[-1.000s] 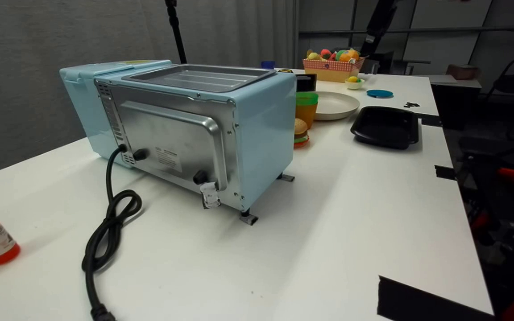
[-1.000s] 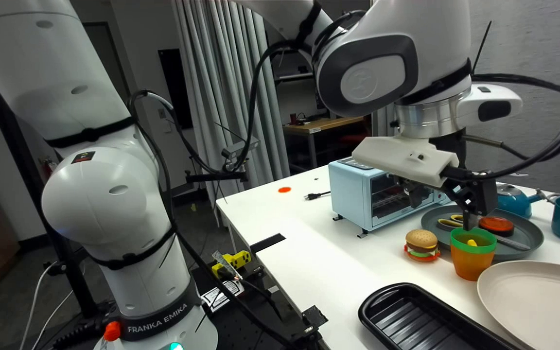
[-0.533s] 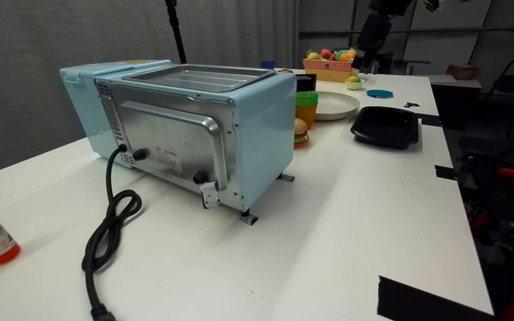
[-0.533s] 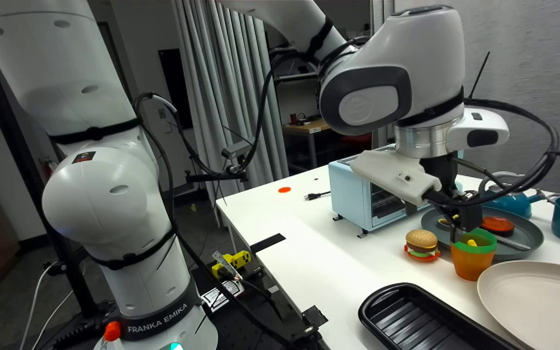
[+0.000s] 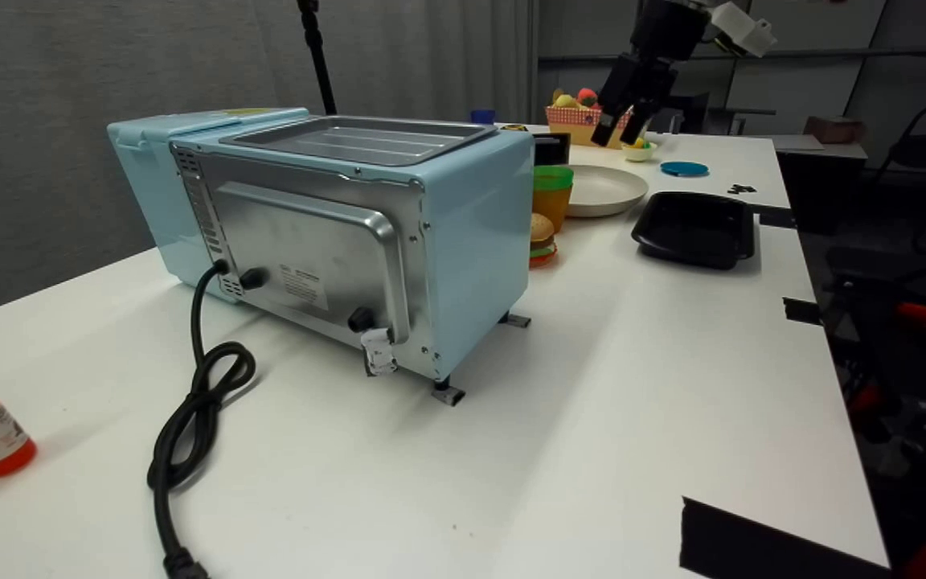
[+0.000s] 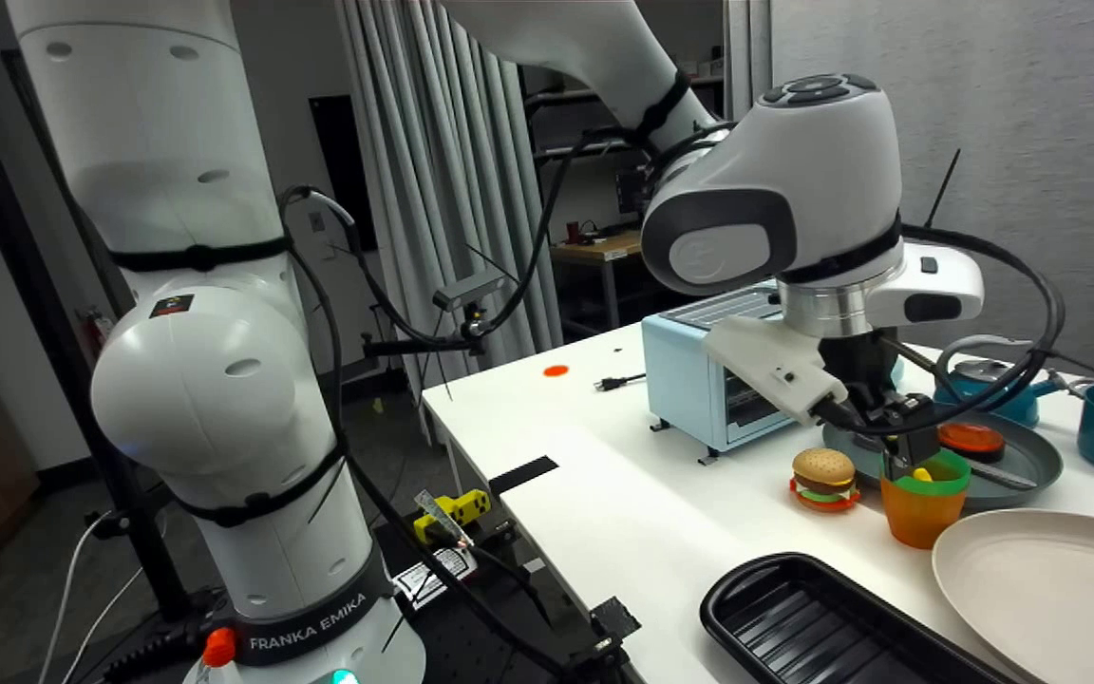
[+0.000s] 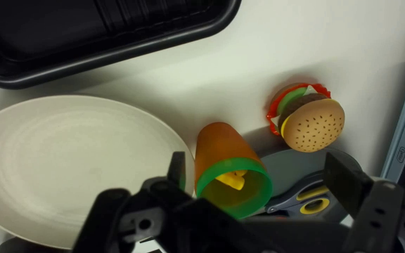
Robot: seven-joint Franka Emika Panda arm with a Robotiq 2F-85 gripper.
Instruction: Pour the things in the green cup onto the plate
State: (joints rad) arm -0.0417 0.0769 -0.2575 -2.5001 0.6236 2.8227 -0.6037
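Zero tipping yet: lower the empty, wide-spread pincer (image 5: 616,134) squarely around the orange, green-rimmed cup (image 6: 924,508), upright just beside the plate (image 7: 79,168), then squeeze only enough to lift without spilling the yellow bits (image 7: 232,180) inside.

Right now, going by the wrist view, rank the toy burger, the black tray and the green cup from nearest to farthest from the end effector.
1. Green cup: mid-picture, framed by the open end effector but not gripped.
2. Toy burger: to the right in the picture and higher than the cup.
3. Black tray: top left of the picture.
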